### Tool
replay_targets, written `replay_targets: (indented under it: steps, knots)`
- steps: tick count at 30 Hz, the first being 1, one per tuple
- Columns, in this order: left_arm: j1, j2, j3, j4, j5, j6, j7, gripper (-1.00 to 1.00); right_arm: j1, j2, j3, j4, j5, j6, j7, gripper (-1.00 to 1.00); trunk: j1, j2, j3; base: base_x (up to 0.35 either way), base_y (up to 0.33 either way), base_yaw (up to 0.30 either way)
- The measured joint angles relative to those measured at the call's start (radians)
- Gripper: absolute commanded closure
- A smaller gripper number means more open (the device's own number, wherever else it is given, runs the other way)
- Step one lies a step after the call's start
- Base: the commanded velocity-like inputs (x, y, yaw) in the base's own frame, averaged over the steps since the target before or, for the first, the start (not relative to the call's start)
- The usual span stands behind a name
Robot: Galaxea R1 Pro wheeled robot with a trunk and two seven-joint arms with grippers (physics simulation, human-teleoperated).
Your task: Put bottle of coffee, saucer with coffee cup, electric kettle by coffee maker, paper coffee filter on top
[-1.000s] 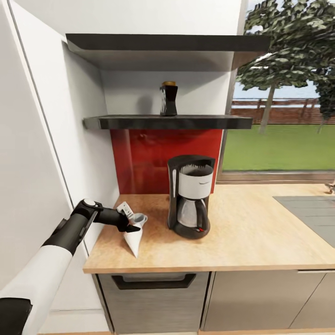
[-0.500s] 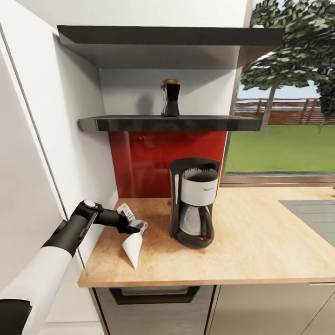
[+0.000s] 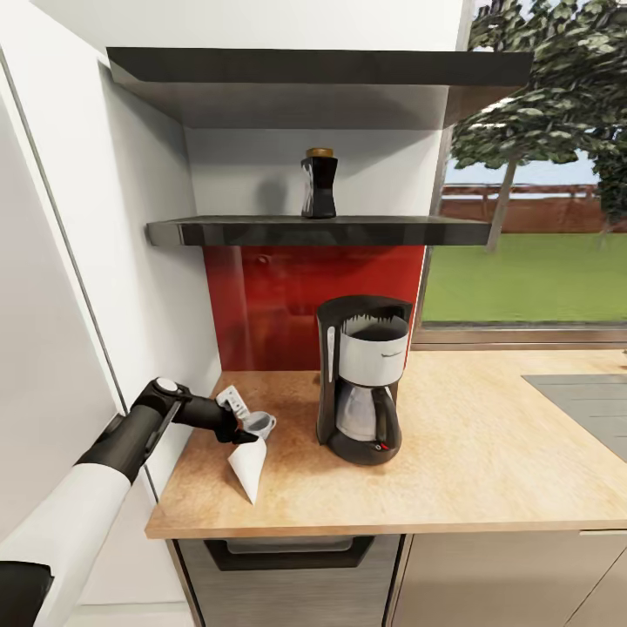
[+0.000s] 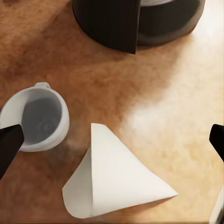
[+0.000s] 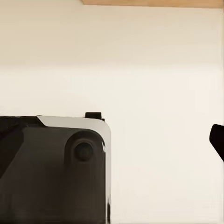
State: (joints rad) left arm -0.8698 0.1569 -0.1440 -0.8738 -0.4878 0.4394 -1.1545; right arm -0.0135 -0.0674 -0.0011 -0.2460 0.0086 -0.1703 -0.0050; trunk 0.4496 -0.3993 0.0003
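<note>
The black coffee maker (image 3: 361,387) stands on the wooden countertop (image 3: 488,461), its base close up in the left wrist view (image 4: 140,21). A white paper coffee filter (image 3: 249,463) (image 4: 112,182) lies flat on the counter to its left. The white coffee cup (image 3: 259,424) (image 4: 41,119) stands upright right beside the filter. My left gripper (image 3: 246,432) (image 4: 112,144) hovers over the filter and cup, open, holding nothing. The dark bottle of coffee (image 3: 319,183) stands on the lower shelf (image 3: 392,230). One fingertip (image 5: 217,140) of my right gripper shows far out at the frame's side.
A white tall cabinet (image 3: 78,287) borders the counter on the left, close to my left arm. A red backsplash (image 3: 279,296) sits behind the coffee maker. A grey sink drainboard is set in the counter at the right. The right wrist view holds a dark robot part (image 5: 51,168).
The head camera moved nearer and up a second ago, shifting the whole picture. Since then my left gripper has sunk slightly toward the filter and cup. Nothing was grasped.
</note>
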Motion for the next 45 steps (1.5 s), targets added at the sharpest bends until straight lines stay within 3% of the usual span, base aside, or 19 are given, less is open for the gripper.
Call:
replay_targets:
  steps: [5,13,34,45]
  knots:
    - [0.0,0.007,-0.001,0.002,0.0,0.0,-0.002,-1.0,0.0,-0.019,0.002,0.013,0.001,0.0,-0.009,-1.0,0.0,0.0,0.0,0.0,0.0,0.0]
    - [0.0,0.025,-0.001,0.002,0.001,-0.001,-0.047,-1.0,0.0,-0.023,0.002,0.086,0.0,0.0,-0.022,-1.0,0.0,0.0,0.0,0.0,0.0,0.0]
    - [0.004,0.022,-0.006,0.004,0.0,-0.003,-0.054,-1.0,0.0,-0.023,0.004,0.098,0.0,0.0,-0.022,-1.0,0.0,0.0,0.0,0.084,0.0,0.0]
    - [0.006,0.023,-0.059,0.004,0.003,-0.002,-0.056,-1.0,0.0,-0.023,0.004,0.098,0.0,-0.001,-0.023,-1.0,0.0,0.0,0.0,0.022,0.0,0.0]
